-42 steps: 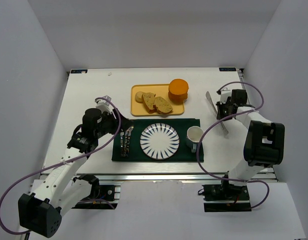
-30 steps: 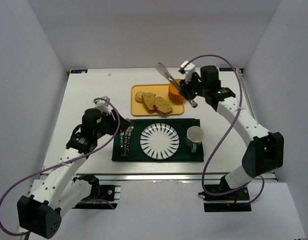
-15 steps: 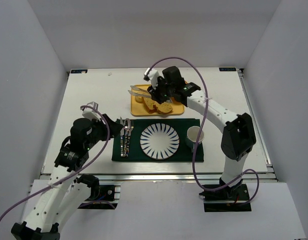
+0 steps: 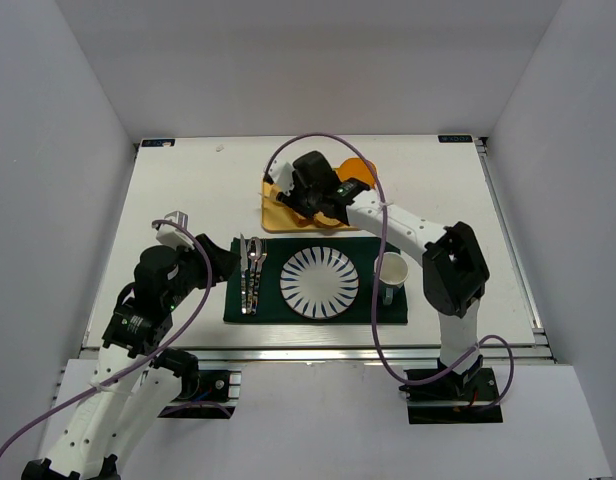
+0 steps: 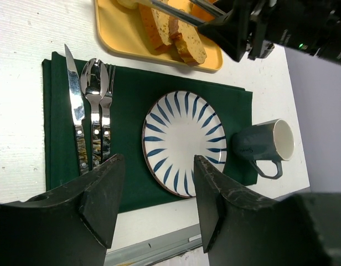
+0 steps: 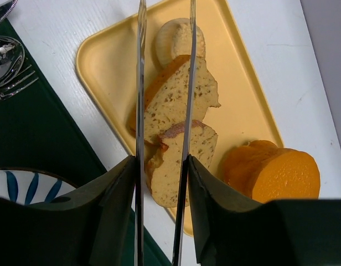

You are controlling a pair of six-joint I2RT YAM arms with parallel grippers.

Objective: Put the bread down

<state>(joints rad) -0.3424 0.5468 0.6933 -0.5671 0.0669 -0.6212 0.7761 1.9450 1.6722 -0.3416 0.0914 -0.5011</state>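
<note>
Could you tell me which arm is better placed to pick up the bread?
Right. The right gripper holds tongs above the bread on the tray. The left gripper is open and empty beside the cutlery, away from the tray.

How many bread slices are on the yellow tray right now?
3, in one row on the tray: the small pale bread at the end, a larger brown slice beside it, another brown slice overlapping that one. None seems hidden.
</note>
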